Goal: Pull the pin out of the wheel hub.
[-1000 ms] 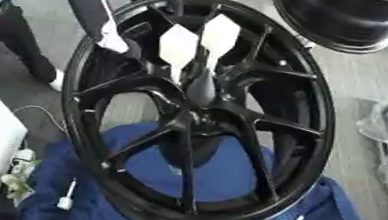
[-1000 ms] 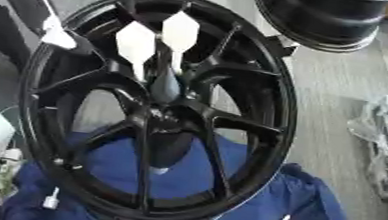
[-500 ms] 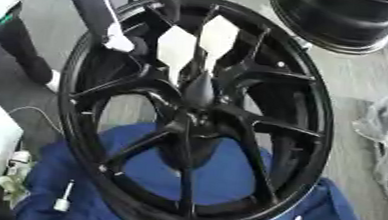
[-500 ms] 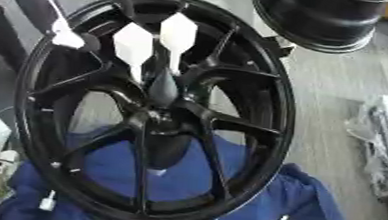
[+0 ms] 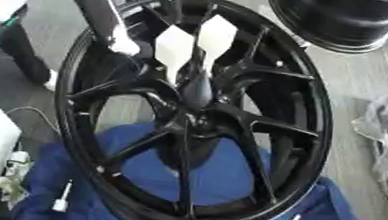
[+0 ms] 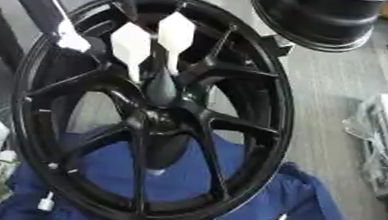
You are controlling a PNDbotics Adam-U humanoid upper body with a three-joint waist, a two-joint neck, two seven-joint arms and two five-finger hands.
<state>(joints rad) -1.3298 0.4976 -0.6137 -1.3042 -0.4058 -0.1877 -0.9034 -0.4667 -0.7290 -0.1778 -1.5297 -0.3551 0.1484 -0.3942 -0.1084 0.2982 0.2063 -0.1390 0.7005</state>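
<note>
A black wheel (image 5: pixel 197 117) stands tilted on blue cloth (image 5: pixel 218 179) at frame center. The hand (image 5: pixel 194 44), reaching from the upper left, holds white-tipped fingers (image 5: pixel 174 50) over the wheel's rim, short of the dark pin (image 5: pixel 195 89), whose long axis rises from the hub (image 5: pixel 183 123). No other hand shows.

Grey floor (image 5: pixel 358 81) carries the load. A blue cloth (image 5: pixel 218 179) lies on it, with the black wheel (image 5: pixel 193 112) resting on the cloth. A second black wheel (image 5: pixel 337 16) sits on the floor beyond, well apart
</note>
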